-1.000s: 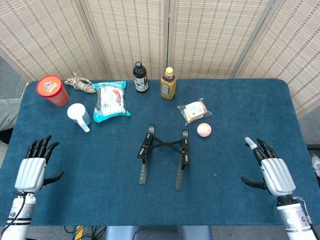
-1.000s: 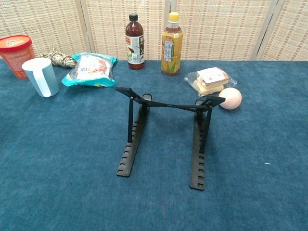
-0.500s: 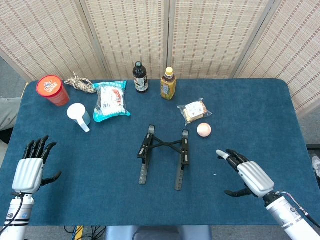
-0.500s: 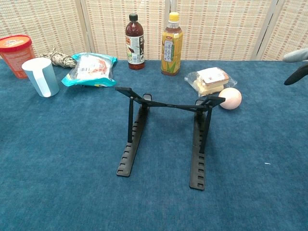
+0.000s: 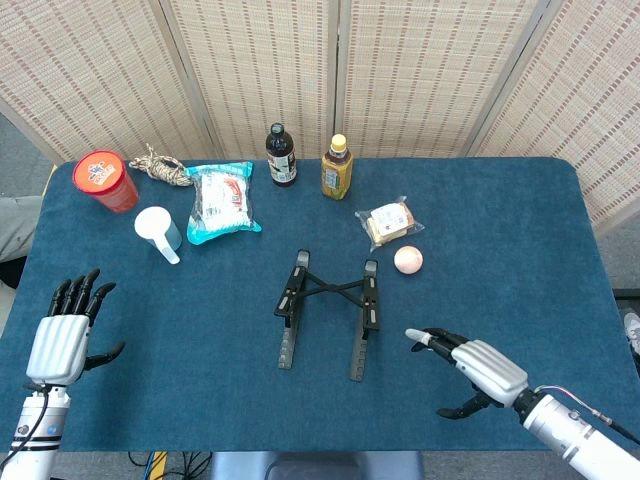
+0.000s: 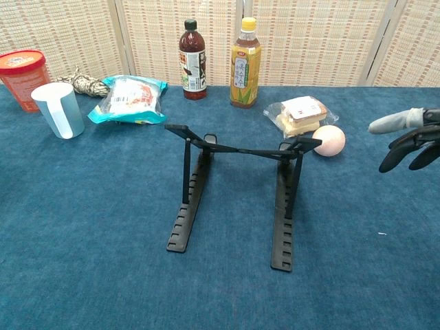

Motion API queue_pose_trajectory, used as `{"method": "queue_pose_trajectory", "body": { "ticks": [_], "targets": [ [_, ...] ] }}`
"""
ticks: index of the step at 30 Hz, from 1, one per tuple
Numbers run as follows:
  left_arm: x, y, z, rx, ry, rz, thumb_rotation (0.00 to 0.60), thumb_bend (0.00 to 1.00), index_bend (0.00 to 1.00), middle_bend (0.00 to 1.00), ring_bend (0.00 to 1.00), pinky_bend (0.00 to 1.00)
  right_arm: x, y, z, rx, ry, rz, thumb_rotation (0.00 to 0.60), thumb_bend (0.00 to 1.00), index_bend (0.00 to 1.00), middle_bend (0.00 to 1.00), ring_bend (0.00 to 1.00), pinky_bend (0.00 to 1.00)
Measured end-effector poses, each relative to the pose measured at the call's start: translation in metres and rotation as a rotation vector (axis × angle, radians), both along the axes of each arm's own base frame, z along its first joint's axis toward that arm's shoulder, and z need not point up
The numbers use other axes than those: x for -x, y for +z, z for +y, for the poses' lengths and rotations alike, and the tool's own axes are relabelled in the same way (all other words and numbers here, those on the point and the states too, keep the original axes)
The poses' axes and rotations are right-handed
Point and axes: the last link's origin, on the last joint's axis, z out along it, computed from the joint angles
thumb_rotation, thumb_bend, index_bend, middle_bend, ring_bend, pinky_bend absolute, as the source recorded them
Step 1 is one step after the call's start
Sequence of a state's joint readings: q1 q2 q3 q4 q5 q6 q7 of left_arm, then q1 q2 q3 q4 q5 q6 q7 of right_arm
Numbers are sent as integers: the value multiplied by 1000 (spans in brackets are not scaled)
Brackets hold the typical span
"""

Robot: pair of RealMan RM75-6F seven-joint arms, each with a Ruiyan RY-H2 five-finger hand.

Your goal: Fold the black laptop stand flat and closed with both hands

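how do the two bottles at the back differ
The left bottle has a black cap and dark liquid; the right bottle has a yellow cap and amber liquid. The left one's label is mostly white and red, the right one's yellow and green. Both stand upright, capped, side by side behind the laptop stand.

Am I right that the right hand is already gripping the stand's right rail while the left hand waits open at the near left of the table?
Not quite. The right hand is open and apart from the laptop stand, holding nothing; the head view shows bare cloth between its fingertips and the stand's right rail. The left hand does wait open at the near left of the table.
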State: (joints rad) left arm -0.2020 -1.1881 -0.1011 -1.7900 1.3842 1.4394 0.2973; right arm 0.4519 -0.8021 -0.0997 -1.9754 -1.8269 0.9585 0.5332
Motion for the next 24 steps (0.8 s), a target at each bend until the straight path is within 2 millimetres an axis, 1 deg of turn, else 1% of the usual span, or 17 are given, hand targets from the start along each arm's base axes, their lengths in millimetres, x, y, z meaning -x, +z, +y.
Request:
{"method": "queue_pose_trajectory", "body": {
  "ticks": [7, 14, 19, 24],
  "targets": [
    [1, 0, -1, -2, 8, 2, 600, 135, 141, 2, 0, 0, -7, -16, -10, -97, 44, 10, 600, 64, 16, 247, 71, 180],
    [1, 1, 0, -4, 7, 3, 600, 135, 140, 2, 0, 0, -14, -38, -23, -169, 78, 25, 600, 64, 16, 247, 71, 181],
    [3, 1, -2, -6, 13, 0, 600, 135, 141, 2, 0, 0, -18, -55, -33, -186, 82, 4, 600, 64, 16, 247, 71, 181],
    [3, 3, -3, -13, 14, 0, 600, 135, 140, 2, 0, 0, -28, -71, -48, -172, 97, -43, 600, 63, 16, 244, 71, 181]
  ]
}}
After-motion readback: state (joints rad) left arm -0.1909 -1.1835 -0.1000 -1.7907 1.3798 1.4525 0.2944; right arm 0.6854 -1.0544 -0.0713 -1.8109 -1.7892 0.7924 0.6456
